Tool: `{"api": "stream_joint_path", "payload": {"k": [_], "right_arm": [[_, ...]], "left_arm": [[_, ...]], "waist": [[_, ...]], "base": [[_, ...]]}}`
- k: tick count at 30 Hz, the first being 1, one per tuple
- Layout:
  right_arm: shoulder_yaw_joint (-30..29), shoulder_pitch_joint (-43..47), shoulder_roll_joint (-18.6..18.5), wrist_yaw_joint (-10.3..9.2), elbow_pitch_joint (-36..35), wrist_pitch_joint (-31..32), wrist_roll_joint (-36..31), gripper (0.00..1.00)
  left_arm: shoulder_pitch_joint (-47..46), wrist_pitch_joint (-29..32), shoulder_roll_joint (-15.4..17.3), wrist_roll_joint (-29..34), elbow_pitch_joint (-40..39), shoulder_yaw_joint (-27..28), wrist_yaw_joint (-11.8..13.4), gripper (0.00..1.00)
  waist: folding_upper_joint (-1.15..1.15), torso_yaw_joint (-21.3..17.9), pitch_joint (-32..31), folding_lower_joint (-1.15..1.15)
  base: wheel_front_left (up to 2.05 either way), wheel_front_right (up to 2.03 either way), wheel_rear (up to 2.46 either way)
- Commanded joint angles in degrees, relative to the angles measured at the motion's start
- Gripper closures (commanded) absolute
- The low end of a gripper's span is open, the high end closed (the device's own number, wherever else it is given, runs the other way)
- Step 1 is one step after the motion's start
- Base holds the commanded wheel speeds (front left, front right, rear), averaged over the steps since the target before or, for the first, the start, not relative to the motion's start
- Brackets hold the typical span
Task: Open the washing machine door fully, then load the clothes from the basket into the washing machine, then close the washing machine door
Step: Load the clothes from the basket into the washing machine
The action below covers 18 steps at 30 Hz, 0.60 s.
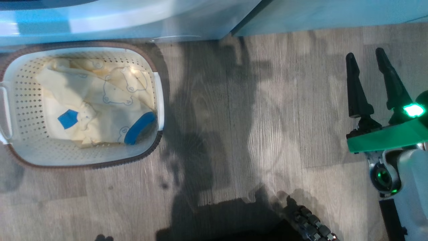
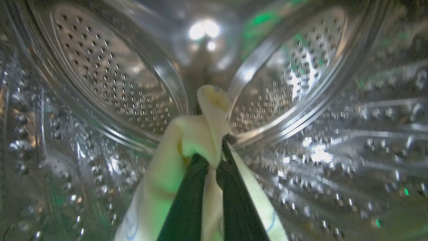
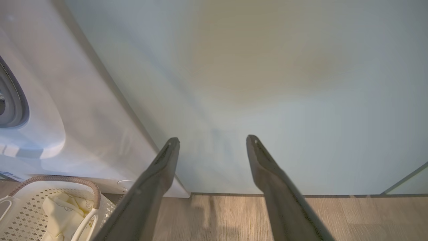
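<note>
Deep inside the washing machine's perforated steel drum (image 2: 100, 67), your left tool (image 2: 210, 159) is clamped on a pale yellow garment (image 2: 187, 137). At nine o'clock in the head view, more yellow clothes (image 1: 100, 110) lie in the cream perforated plastic basket (image 1: 20, 100); at two o'clock your right tool (image 1: 364, 53) stands spread apart.

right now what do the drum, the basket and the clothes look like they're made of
Drum: metal, likely stainless steel; mirror-bright, punched with holes, throwing back lights.
Basket: cream moulded plastic, probably; smooth matte walls with neat cut-outs. Its brown rim looks woven, material unclear.
Clothes: soft thin fabric, maybe cotton; it creases and folds.
</note>
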Motion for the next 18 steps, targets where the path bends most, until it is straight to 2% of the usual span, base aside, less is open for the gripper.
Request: {"api": "stream_joint_path", "payload": {"k": [1,11,18], "right_arm": [[1.05,0.33,-0.04,0.10,-1.70,-0.38,0.20,0.00],[1.57,-0.65,0.27,0.10,-1.71,-0.38,0.19,0.00],[1.58,-1.33,0.43,0.10,-1.51,-0.38,0.24,0.00]], "left_arm": [[-3.41,-1.41,2.63,0.47,-0.89,0.14,0.04,1.00],[-8.65,-5.82,2.03,1.56,1.42,-0.36,0.85,1.00],[-6.57,-6.04,1.94,0.92,-1.50,1.94,1.28,1.00]], "waist": [[0.00,-0.41,0.63,-0.01],[0.00,-1.20,2.99,-0.01],[0.00,-1.19,3.50,-0.01]], "base": [[0.00,0.00,0.00],[0.00,0.00,0.00],[0.00,0.00,0.00]]}}
